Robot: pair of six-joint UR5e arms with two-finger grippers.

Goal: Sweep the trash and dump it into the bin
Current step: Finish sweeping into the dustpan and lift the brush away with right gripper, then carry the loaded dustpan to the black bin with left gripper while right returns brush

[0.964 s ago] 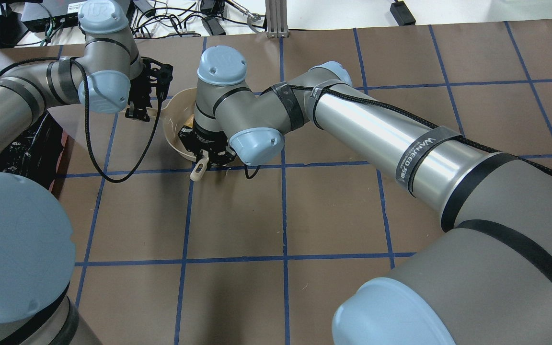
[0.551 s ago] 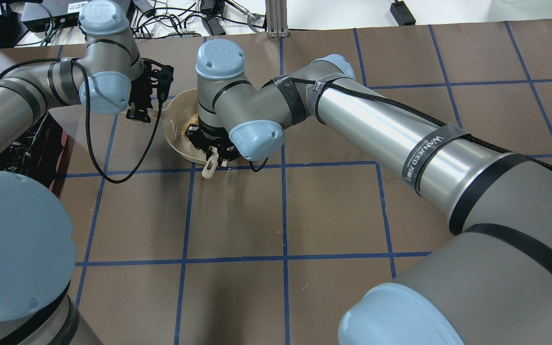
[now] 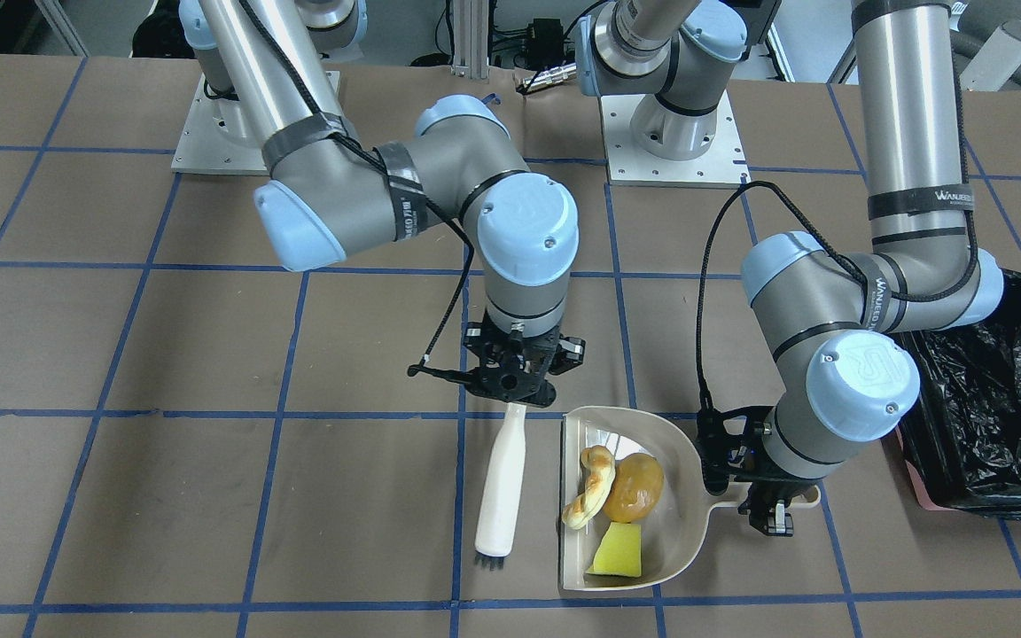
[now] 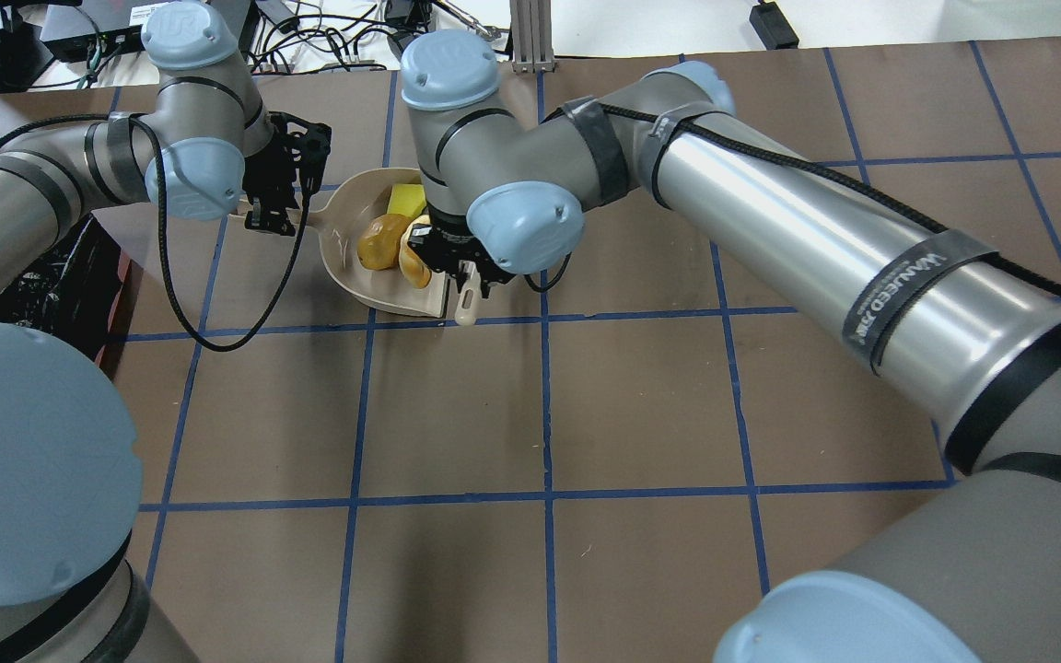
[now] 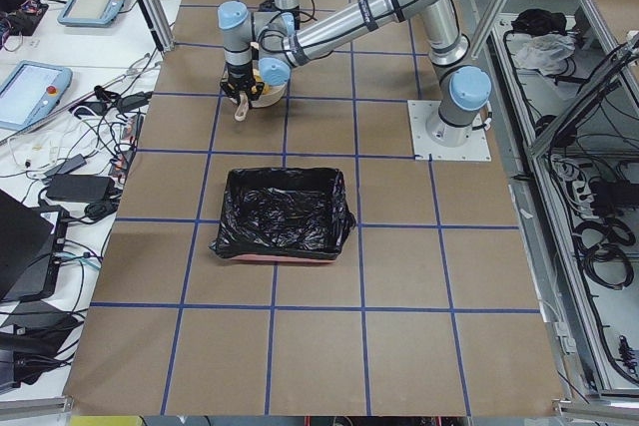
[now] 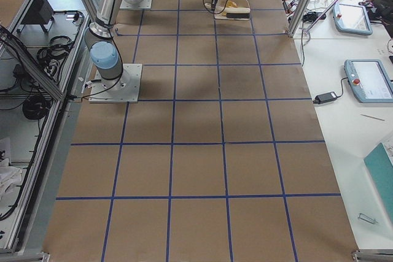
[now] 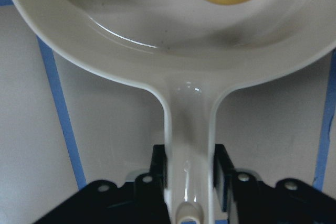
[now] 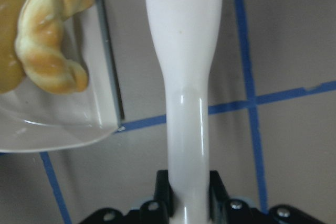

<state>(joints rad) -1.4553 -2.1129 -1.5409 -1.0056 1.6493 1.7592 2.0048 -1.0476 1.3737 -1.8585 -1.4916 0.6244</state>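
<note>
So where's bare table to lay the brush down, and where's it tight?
Bare: the brown paper table on the robot's right of the white-handled brush, and the rows between the beige plastic dustpan and the robot. Crowded: the brush sits close beside the dustpan's open edge, and the left gripper and its arm crowd the strip toward the black-bagged bin.

Left arm [image 3: 865,381] and right arm [image 3: 519,239] hold jaws clamped.

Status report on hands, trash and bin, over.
Grips: left hand shut on dustpan; right hand shut on brush. All three trash pieces in dustpan. Nothing seen blocking bin.
</note>
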